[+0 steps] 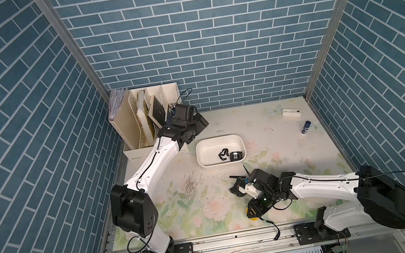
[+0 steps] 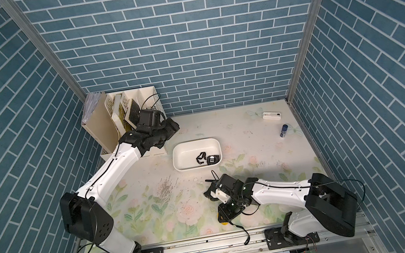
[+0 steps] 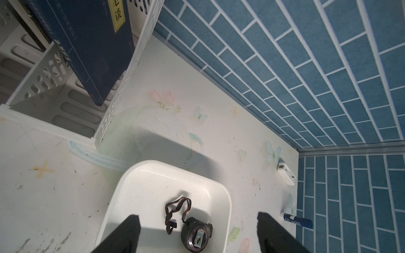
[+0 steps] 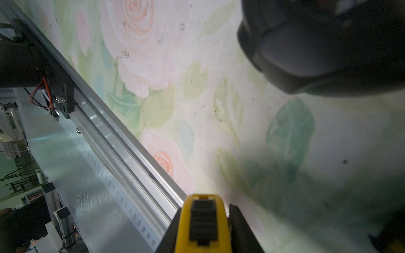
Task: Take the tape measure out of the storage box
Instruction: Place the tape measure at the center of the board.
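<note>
Floral counter [image 1: 209,214], near edge: yellow tape measure [image 4: 203,223] clamped tight in right jaws, well apart from white storage box [image 1: 211,152].
Inside box, black strapped case [image 3: 196,235]; left jaws spread wide, empty, raised nearby; cream file organizer [image 1: 135,154] behind.

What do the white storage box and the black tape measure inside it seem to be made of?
The storage box looks like glossy white moulded plastic: smooth rounded rim, soft highlights. The black tape measure seems matte dark plastic, perhaps rubber-coated, with a shiny metal clip on its face. Its strap looks like woven fabric, limp and looped.
</note>
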`<action>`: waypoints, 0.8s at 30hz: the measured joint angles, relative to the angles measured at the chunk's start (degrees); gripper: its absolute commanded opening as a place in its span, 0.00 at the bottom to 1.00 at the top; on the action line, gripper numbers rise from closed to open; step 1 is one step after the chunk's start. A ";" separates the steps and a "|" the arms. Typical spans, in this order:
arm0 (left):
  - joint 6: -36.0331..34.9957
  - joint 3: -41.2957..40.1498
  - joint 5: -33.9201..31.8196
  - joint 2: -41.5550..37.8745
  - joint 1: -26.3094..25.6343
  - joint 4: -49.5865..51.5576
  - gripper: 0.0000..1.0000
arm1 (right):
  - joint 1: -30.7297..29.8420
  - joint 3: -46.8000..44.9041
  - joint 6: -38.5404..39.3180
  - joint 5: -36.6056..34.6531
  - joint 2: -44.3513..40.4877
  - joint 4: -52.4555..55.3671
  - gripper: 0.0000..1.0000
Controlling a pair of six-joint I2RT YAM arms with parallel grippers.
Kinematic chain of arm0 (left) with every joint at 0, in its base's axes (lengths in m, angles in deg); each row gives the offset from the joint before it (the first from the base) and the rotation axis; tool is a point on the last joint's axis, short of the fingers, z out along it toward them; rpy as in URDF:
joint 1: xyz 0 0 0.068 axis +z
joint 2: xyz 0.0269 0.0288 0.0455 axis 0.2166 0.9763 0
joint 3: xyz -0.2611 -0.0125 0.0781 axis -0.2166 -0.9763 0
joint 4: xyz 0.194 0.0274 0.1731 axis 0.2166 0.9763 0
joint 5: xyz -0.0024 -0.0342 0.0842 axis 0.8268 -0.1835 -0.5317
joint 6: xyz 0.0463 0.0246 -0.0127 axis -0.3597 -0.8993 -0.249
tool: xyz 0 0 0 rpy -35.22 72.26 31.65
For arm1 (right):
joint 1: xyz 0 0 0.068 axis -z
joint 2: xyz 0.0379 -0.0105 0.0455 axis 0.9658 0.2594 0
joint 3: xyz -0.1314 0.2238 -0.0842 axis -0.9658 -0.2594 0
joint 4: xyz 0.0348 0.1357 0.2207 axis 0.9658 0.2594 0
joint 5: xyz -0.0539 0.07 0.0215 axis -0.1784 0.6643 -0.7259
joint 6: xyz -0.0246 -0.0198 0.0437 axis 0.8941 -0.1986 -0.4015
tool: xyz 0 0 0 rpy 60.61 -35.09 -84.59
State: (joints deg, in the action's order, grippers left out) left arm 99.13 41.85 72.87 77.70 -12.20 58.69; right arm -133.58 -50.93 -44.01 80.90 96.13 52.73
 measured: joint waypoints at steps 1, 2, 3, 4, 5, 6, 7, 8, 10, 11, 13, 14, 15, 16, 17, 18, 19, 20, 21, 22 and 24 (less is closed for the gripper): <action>-0.02 -0.02 -0.07 -0.11 0.07 0.02 0.88 | 0.00 0.00 0.50 0.20 0.28 0.04 0.00; 0.00 -0.07 -0.17 -0.22 0.11 0.02 0.88 | -0.02 0.02 0.94 0.26 0.52 0.11 0.00; 0.00 -0.09 -0.20 -0.31 0.15 0.04 0.88 | -0.02 0.09 1.18 0.28 0.70 0.26 0.00; 0.00 -0.17 -0.20 -0.31 0.15 0.02 0.88 | 0.00 0.31 1.77 0.26 0.85 0.66 0.00; 0.00 -0.26 -0.20 -0.31 0.15 0.04 0.88 | -0.02 0.72 2.45 0.15 1.05 1.22 0.00; 0.02 -0.33 -0.17 -0.33 0.17 0.04 0.88 | -0.02 1.42 3.08 0.07 1.27 1.99 0.00; 0.02 -0.44 -0.17 -0.31 0.17 0.07 0.88 | -0.02 2.54 4.07 -0.22 1.53 3.02 0.00; 0.02 -0.46 -0.17 -0.31 0.17 0.15 0.88 | -0.02 3.89 5.03 -0.57 1.79 4.02 0.00; 0.02 -0.46 -0.17 -0.31 0.22 0.20 0.88 | -0.02 7.08 6.88 -1.49 2.45 5.77 0.00; 0.00 -0.46 -0.17 -0.31 0.22 0.20 0.88 | -0.04 8.52 7.54 -1.84 2.75 6.38 0.00; 0.00 -0.46 -0.17 -0.31 0.26 0.20 0.88 | -0.09 12.87 9.55 -2.43 3.87 7.80 0.00; 0.02 -0.46 -0.17 -0.31 0.28 0.20 0.88 | -0.11 15.10 10.32 -2.56 4.63 8.20 0.00; 0.02 -0.46 -0.17 -0.31 0.33 0.20 0.88 | -0.15 17.31 11.34 -2.60 5.53 8.33 0.00; 0.00 -0.46 -0.20 -0.31 0.35 0.20 0.88 | -0.22 19.45 12.22 -2.58 6.49 8.37 0.00; 0.00 -0.46 -0.22 -0.31 0.39 0.22 0.88 | -0.26 21.14 13.09 -2.56 7.34 8.31 0.00; 0.00 -0.46 -0.22 -0.31 0.44 0.22 0.88 | -0.35 22.93 14.29 -2.56 8.37 8.33 0.00; 0.00 -0.46 -0.28 -0.31 0.48 0.24 0.88 | -0.39 24.22 15.30 -2.56 9.33 8.28 0.00; 0.00 -0.46 -0.35 -0.33 0.50 0.26 0.88 | -0.46 25.24 16.22 -2.51 10.25 8.31 0.00; 0.00 -0.46 -0.37 -0.33 0.55 0.35 0.88 | -0.50 26.38 17.44 -2.45 11.45 8.41 0.00; -0.02 -0.46 -0.42 -0.42 0.63 0.50 0.88 | -0.52 27.36 18.45 -2.34 12.61 8.46 0.00; -0.04 -0.46 -0.63 -0.70 0.87 0.94 0.88 | -0.52 29.09 20.35 -2.14 15.06 8.39 0.00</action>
State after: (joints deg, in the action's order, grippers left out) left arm 99.08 41.40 72.24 77.01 -11.32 59.63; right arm -134.10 -21.84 -23.66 78.76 111.18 61.12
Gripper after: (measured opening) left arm 0.877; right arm 0.316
